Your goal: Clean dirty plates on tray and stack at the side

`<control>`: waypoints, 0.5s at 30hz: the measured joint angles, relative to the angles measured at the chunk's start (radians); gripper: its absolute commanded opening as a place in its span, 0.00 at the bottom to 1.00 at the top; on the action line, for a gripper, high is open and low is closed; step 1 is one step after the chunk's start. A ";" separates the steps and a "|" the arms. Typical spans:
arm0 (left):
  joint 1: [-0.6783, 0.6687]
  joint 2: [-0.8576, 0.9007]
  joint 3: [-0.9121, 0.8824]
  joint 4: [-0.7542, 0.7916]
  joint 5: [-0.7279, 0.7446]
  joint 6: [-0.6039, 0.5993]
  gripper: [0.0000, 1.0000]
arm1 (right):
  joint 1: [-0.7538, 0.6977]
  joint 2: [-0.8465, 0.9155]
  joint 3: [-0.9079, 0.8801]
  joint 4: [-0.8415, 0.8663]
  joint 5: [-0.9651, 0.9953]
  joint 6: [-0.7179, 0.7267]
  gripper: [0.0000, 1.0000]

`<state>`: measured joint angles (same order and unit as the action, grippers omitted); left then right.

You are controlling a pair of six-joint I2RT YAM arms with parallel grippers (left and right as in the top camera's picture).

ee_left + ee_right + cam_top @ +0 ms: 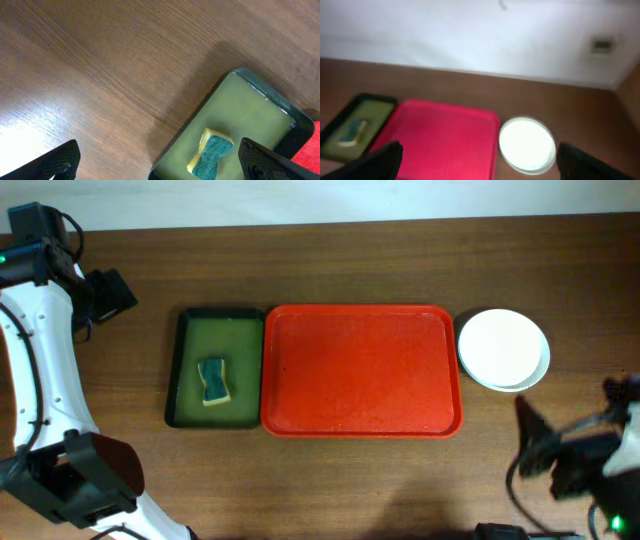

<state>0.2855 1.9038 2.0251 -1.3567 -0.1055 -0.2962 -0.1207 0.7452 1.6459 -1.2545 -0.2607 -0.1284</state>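
The red tray [360, 370] lies bare in the middle of the table; the right wrist view shows it too [440, 137]. The plates [503, 348] sit stacked on the table just right of it, a white one on top and another rim peeking out underneath [526, 144]. My left gripper [105, 295] hangs open at the far left, above the table beside the green tray [160, 162]. Near the front right corner, my right gripper [545, 450] stands open and holds nothing, facing the tray and plates from a distance [480, 161].
A dark green, black-rimmed tray [190, 365] touches the red tray's left side and holds a yellow-and-teal sponge [214, 381], also seen in the left wrist view [212, 155]. A white wall runs behind the table's far edge.
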 measured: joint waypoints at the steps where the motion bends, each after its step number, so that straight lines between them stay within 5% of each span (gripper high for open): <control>1: 0.000 0.000 0.000 -0.001 0.000 0.000 1.00 | 0.073 -0.104 -0.153 0.130 -0.001 -0.044 0.99; 2: 0.000 0.000 0.000 0.001 0.000 0.000 0.99 | 0.087 -0.142 -0.236 0.133 0.000 -0.060 0.99; 7: 0.000 0.000 0.000 0.000 0.000 0.000 0.99 | 0.095 -0.533 -0.962 0.796 0.002 -0.082 0.99; 10: 0.000 0.000 0.000 0.001 0.000 0.000 0.99 | 0.114 -0.712 -1.240 1.061 0.005 -0.083 0.99; 15: 0.000 0.000 0.000 -0.002 0.000 0.000 0.99 | 0.183 -0.731 -1.543 1.438 0.012 -0.083 0.99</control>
<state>0.2855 1.9038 2.0247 -1.3582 -0.1055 -0.2962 0.0628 0.0139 0.1028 0.1837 -0.2485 -0.2111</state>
